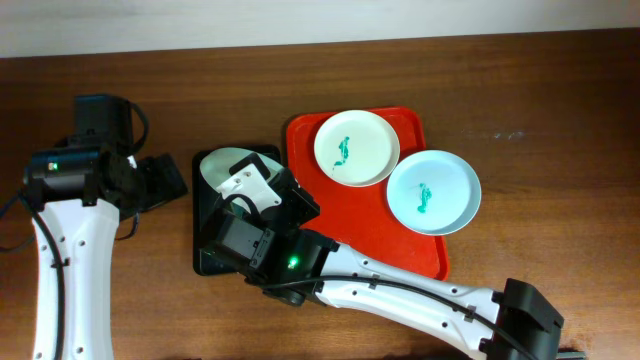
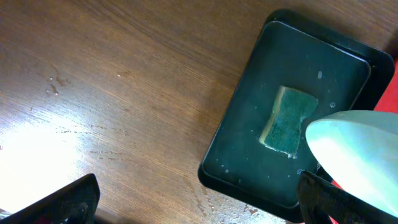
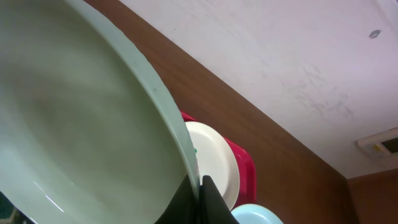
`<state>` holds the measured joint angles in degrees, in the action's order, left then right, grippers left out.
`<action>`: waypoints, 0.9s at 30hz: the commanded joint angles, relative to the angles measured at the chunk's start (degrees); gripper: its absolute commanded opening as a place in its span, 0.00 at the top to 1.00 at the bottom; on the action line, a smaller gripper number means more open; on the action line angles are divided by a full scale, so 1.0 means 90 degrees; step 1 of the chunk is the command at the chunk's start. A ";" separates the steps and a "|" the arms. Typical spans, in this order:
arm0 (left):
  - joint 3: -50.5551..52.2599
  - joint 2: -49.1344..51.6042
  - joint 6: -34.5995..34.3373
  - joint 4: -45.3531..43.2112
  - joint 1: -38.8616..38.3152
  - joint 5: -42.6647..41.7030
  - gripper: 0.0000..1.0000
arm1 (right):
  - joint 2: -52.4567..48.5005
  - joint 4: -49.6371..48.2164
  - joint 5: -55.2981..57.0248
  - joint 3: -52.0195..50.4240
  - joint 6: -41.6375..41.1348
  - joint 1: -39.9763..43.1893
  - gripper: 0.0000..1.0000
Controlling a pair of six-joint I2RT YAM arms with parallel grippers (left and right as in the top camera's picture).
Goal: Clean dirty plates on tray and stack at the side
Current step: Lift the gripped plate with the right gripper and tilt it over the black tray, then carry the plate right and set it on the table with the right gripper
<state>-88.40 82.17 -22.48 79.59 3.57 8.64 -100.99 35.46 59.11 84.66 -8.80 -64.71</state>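
Note:
My right gripper (image 3: 199, 193) is shut on the rim of a pale mint plate (image 3: 81, 124) and holds it tilted over the black tray (image 1: 205, 220); that plate also shows in the overhead view (image 1: 225, 165) and in the left wrist view (image 2: 360, 149). On the red tray (image 1: 420, 245) lie a white plate (image 1: 357, 147) and a pale blue plate (image 1: 433, 192), each with a teal smear. My left gripper (image 2: 199, 208) is open and empty over the bare wood left of the black tray.
The black tray (image 2: 273, 112) holds water and a green sponge (image 2: 289, 119). Water drops lie on the wood by its near edge. Bare dark-brown table (image 1: 560, 110) stretches to the right of the red tray and at the far left.

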 commanded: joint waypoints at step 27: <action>-0.0063 -0.0044 0.0029 0.0002 0.0027 0.0092 0.01 | 0.2067 0.3915 -0.7895 0.0576 -0.1797 0.8910 0.96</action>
<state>-88.40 82.17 -22.48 79.57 3.57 8.64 -82.15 68.20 -12.78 89.71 -25.71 4.38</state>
